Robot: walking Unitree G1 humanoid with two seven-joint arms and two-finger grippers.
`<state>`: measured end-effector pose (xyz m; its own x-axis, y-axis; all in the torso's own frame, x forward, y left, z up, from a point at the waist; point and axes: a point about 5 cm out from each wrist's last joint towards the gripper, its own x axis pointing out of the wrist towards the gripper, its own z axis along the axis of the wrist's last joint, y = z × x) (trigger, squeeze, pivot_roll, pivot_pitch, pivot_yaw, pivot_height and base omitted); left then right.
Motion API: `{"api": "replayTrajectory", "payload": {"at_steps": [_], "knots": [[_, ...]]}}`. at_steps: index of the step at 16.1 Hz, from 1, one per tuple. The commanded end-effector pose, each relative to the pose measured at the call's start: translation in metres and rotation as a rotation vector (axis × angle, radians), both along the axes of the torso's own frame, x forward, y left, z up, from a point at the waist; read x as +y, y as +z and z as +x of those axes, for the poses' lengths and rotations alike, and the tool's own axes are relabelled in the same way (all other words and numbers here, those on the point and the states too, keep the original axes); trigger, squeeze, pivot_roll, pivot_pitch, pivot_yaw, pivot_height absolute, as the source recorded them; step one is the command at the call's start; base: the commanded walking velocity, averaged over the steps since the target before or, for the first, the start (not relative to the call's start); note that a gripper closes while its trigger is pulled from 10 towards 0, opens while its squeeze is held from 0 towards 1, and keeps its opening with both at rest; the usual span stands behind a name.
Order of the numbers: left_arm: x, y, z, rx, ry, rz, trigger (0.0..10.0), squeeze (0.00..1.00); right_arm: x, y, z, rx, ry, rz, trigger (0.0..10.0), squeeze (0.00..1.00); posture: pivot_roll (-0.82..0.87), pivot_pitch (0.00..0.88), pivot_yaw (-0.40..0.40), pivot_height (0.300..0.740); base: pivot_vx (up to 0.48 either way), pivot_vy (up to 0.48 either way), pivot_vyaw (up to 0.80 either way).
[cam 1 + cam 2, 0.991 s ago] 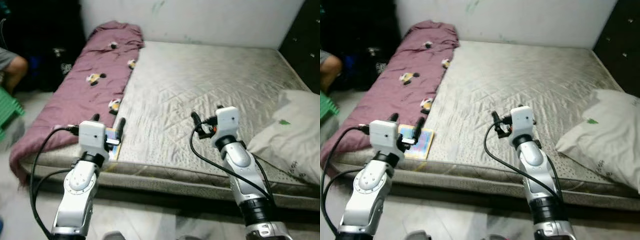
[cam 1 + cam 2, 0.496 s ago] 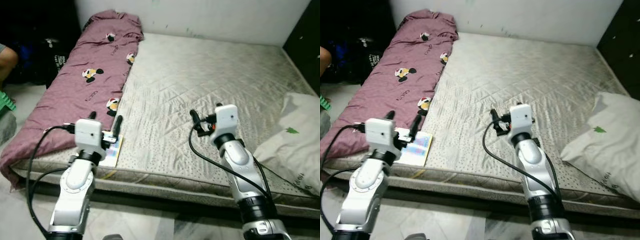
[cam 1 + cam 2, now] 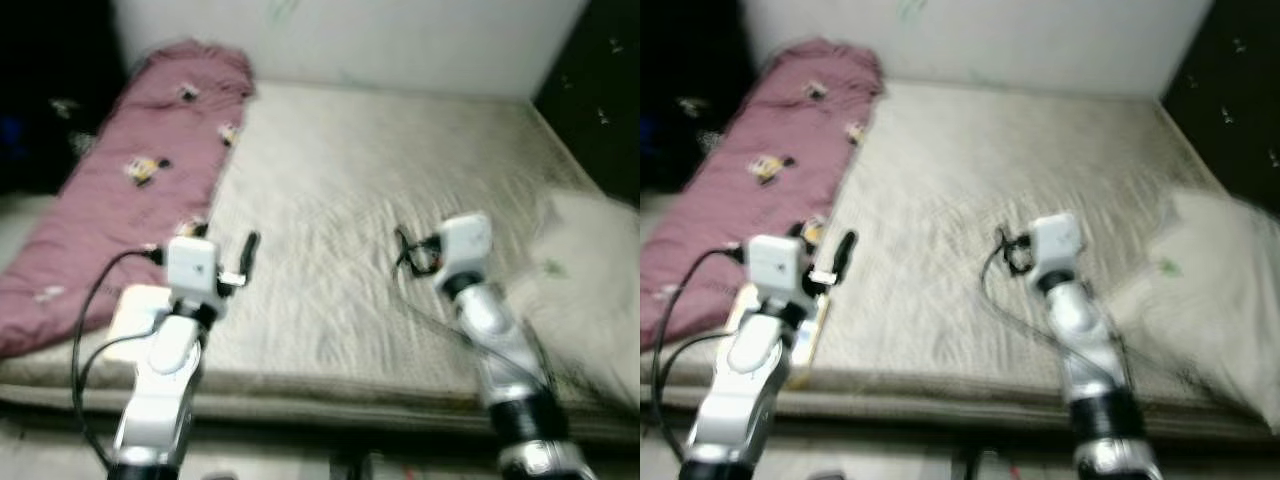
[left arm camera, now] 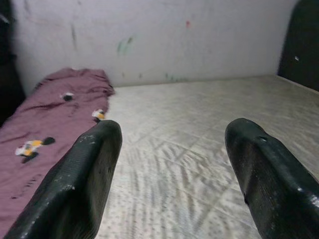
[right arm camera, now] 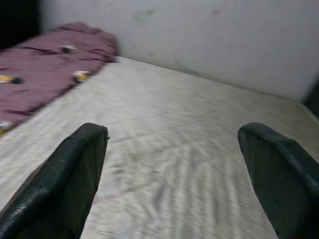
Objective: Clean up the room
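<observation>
While both arms reach forward over the bed (image 3: 380,200), the left end effector (image 4: 172,174) and right end effector (image 5: 177,179) gape wide, holding nothing; a maroon blanket (image 3: 130,170) lies along the bed's left side.

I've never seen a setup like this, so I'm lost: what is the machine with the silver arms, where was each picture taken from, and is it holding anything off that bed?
It is a walking humanoid robot. The two wide pictures come from cameras in its head, looking down at its own arms; they are blurred. The other two come from cameras on its wrists, looking along its black fingers. The left gripper and right gripper are both open and hold nothing. Before it lies a bare mattress. A purple blanket with cartoon prints lies along the robot's left side, a pale pillow on its right, and a flat booklet-like thing sits near the left arm.
</observation>
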<state>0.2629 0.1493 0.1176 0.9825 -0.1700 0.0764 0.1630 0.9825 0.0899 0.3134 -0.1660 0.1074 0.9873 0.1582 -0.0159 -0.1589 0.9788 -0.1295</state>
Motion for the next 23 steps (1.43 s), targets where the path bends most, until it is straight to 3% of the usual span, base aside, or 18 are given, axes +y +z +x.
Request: {"api": "replayTrajectory", "payload": {"at_steps": [1, 7, 16, 23], "knots": [[0.0100, -0.0006, -0.0005, 0.006, 0.040, 0.013, 10.0, 0.00, 0.0104, 0.0052, 0.0027, -0.017, 0.030, 0.014, 10.0, 0.00, -0.03, 0.000, -0.038, 0.740, 0.000, 0.000, 0.00], [0.0089, 0.0009, 0.0008, -0.013, 0.026, 0.052, 10.0, 0.00, 0.0081, 0.0051, 0.0033, -0.020, 0.007, 0.008, 10.0, 0.00, -0.01, 0.000, -0.054, 0.740, 0.000, 0.000, -0.27], [0.0109, -0.0001, 0.0007, -0.005, 0.024, 0.045, 10.0, 0.00, 0.0171, 0.0008, 0.0022, -0.018, 0.042, -0.029, 10.0, 0.00, -0.02, 0.000, -0.041, 0.740, 0.000, -0.296, 0.00], [0.0107, -0.0024, 0.0007, 0.005, 0.030, 0.034, 10.0, 0.00, 0.0146, 0.0001, 0.0026, -0.016, 0.034, -0.020, 10.0, 0.00, -0.03, 0.000, -0.035, 0.740, 0.000, -0.297, 0.00]]}}
